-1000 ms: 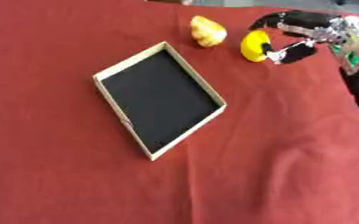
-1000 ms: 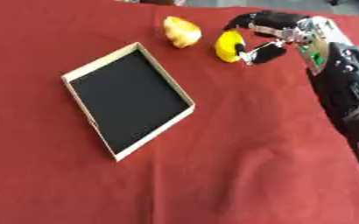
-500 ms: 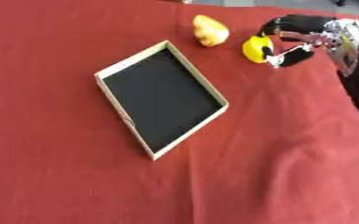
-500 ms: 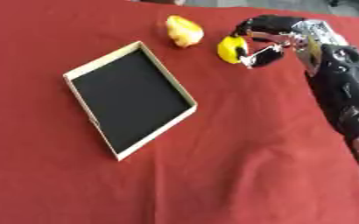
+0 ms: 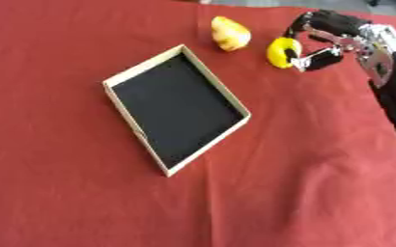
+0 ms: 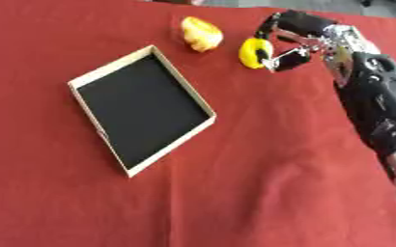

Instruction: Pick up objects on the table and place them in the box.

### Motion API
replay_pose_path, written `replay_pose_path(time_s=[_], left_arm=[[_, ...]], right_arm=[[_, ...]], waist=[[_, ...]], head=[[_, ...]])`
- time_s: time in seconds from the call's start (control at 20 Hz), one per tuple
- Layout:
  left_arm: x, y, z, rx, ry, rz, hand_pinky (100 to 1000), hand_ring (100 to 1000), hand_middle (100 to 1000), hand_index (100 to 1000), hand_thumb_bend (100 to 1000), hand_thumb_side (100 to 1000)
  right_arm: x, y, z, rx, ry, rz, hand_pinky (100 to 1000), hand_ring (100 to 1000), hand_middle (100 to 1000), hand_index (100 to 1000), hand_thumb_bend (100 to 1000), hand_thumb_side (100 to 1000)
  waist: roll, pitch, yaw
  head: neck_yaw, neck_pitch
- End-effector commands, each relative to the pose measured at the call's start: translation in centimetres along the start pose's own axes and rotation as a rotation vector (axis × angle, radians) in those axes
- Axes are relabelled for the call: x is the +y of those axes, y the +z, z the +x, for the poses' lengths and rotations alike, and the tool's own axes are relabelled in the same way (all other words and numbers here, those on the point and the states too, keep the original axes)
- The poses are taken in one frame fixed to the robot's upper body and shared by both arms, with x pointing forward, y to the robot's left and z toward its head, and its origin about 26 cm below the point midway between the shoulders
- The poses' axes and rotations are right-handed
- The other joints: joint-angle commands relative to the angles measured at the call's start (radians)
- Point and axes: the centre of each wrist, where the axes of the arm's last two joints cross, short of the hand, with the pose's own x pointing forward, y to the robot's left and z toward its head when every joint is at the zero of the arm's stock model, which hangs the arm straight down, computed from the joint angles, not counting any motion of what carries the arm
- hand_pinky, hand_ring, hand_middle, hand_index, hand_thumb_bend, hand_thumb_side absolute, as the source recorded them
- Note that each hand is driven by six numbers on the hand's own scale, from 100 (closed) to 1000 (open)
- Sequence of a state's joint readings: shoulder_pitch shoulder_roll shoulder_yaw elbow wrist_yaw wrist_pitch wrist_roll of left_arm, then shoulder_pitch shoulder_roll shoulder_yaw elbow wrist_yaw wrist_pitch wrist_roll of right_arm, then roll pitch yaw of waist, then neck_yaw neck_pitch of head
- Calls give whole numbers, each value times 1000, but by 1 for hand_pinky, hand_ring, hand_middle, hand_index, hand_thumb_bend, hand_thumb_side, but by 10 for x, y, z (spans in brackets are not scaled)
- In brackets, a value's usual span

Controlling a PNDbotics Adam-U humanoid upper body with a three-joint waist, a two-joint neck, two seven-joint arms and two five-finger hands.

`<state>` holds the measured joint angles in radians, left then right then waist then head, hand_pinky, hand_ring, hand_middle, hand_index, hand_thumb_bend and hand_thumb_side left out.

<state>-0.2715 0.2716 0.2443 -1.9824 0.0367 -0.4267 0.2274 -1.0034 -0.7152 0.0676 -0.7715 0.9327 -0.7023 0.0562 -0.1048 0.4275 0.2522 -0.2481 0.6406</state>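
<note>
The bench [image 5: 83,202] is covered all over in a red cloth, and it goes off every edge but the far one, where I can see it end. The box [image 5: 175,107] is the next biggest thing. It lies flat and turned a bit, with pale sides and a black bottom, and nothing is in it yet.

The right robot hand [image 5: 332,36] comes in from the top right. Its fingers and thumb are curled round a small yellow thing [image 5: 281,52], which is up near the far edge, well apart from the box. I can't tell if the yellow thing is off the cloth or just resting on it. I also can't tell what it is, only that it is round and bright yellow. Part of it is behind the fingers.

It looks like it is only held at its right side. So I think it could slip out on the way to the box and roll off.

Near it sits a paler yellow lumpy thing [image 5: 229,33], maybe a fruit. A swing of the arm could bump it, since the two are close together.

The box sides are low, so a drop from high up might bounce out.

The left robot hand does not show anywhere.
</note>
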Motion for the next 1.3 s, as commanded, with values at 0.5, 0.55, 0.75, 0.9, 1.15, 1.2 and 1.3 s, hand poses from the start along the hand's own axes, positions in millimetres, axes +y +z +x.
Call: replay_pose_path(time_s=[0.5, 0.55, 0.75, 0.9, 1.15, 1.2, 1.3], left_arm=[[0, -4, 5, -16, 9, -8, 853, 706, 797, 889, 100, 716], [0, -4, 5, -16, 9, -8, 853, 706, 797, 889, 100, 715], [0, -4, 5, -15, 9, -9, 853, 705, 796, 889, 100, 715], [0, -4, 5, -17, 10, -9, 853, 704, 795, 889, 100, 715], [0, -6, 5, -24, 11, -11, 853, 706, 796, 890, 100, 716], [0, -6, 5, -26, 11, -11, 853, 707, 797, 890, 100, 716], [0, -7, 5, -28, 11, -9, 853, 707, 797, 890, 100, 716]], right_arm=[[-52, 9, 3, -79, -49, -241, 817, 657, 346, 462, 100, 195], [-56, 10, 5, -93, -51, -256, 820, 656, 347, 462, 100, 189], [-75, 11, 18, -171, -55, -310, 832, 650, 347, 462, 100, 171], [-88, 10, 34, -252, -61, -342, 831, 646, 347, 461, 100, 158], [-110, -7, 89, -487, -46, -357, 826, 643, 352, 464, 100, 151], [-113, -14, 104, -544, -50, -358, 825, 642, 353, 465, 100, 150], [-117, -20, 122, -597, -59, -353, 825, 642, 353, 465, 100, 150]], waist=[[18, -42, -13], [18, -43, -14], [20, -45, -15], [20, -46, -15], [21, -46, -14], [21, -47, -13], [21, -48, -14]], head=[[3, -2], [3, -2], [5, -2], [6, -2], [2, 2], [0, 4], [0, 6]])
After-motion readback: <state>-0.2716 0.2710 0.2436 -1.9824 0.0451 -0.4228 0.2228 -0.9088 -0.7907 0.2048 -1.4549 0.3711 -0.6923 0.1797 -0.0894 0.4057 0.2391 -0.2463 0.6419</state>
